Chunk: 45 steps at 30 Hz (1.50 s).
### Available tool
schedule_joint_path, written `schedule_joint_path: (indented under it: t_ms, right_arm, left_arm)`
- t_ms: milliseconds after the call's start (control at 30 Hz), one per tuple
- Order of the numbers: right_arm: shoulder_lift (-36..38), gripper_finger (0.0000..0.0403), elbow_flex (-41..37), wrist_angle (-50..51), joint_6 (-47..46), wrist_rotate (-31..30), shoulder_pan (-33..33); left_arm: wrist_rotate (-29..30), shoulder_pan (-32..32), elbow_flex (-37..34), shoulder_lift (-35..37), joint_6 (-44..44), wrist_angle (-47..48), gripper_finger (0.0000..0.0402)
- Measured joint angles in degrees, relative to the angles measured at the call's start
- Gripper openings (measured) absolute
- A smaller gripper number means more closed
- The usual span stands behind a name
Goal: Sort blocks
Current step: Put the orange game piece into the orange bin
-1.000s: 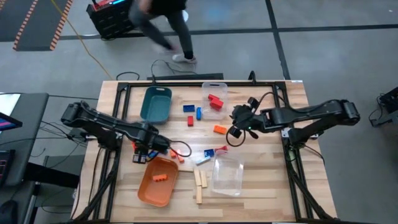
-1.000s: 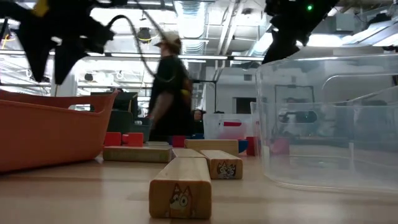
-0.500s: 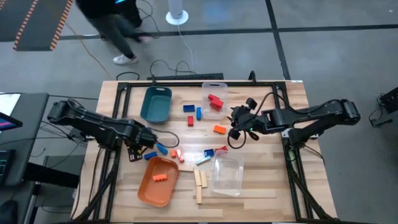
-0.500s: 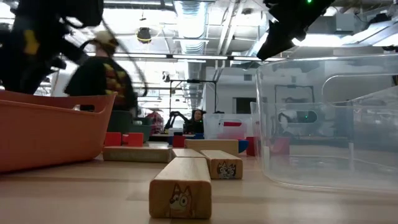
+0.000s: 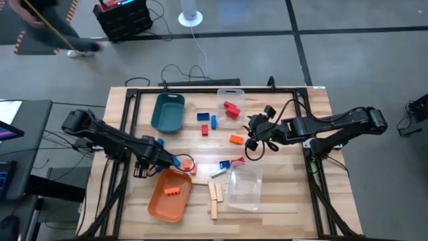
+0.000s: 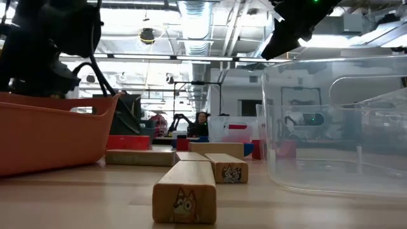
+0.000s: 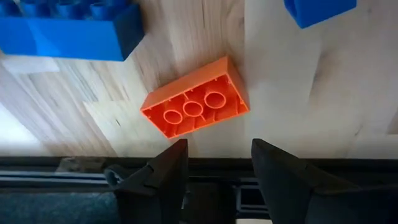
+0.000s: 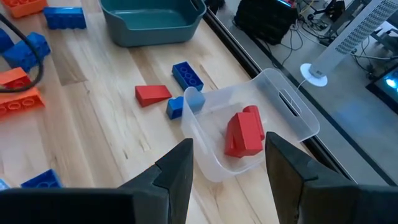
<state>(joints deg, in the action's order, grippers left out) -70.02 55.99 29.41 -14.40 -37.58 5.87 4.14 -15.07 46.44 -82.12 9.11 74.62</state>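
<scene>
An orange brick (image 7: 196, 106) lies on the table with its hollow round underside up, just beyond my left gripper (image 7: 214, 168), which points steeply down and is open with nothing between its fingers. Blue bricks (image 7: 68, 31) lie beside the orange one. In the high view my left gripper (image 5: 159, 163) stands at the far edge of the orange tray (image 5: 167, 201), which holds one orange brick (image 5: 173, 191). My right gripper (image 5: 251, 131) hovers open over mid-table, empty, facing a clear bin (image 8: 273, 118) with red blocks (image 8: 244, 134) in it.
A teal tray (image 5: 167, 112) stands far left of centre and a second clear bin (image 5: 244, 189) near the middle. Wooden pieces (image 5: 215, 194) lie beside it. Loose blue (image 5: 202, 116), red (image 5: 205, 130) and orange (image 5: 235, 139) bricks are scattered between them. A person walks beyond the far left corner.
My left gripper has come down toward the table by the orange tray's far edge, tipping more steeply downward, its fingers still apart. My right gripper has kept its place. The person behind the table has walked off to the left.
</scene>
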Motion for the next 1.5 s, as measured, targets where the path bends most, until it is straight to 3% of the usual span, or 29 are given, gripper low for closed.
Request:
schedule_joint_path:
  t_ms: [267,700,1033,1500]
  right_arm:
    - [-0.02,0.0175,0.00,0.00,-0.13,0.06,0.15]
    - [-0.04,0.0175,0.04,-0.09,-0.17,0.10,0.15]
    - [-0.04,0.0175,0.04,-0.40,-0.16,0.10,0.15]
    - [-0.04,0.0175,0.04,-1.14,0.01,0.17,0.15]
  left_arm:
    - [4.21,-1.21,0.00,-3.50,-3.77,-2.22,0.0191]
    - [5.74,-6.93,-2.33,0.00,-13.60,-8.16,0.0232]
    - [3.74,-7.22,-2.86,-0.44,-15.89,-9.06,0.0234]
    - [5.47,-7.19,-2.50,-0.46,-13.38,-11.40,0.0234]
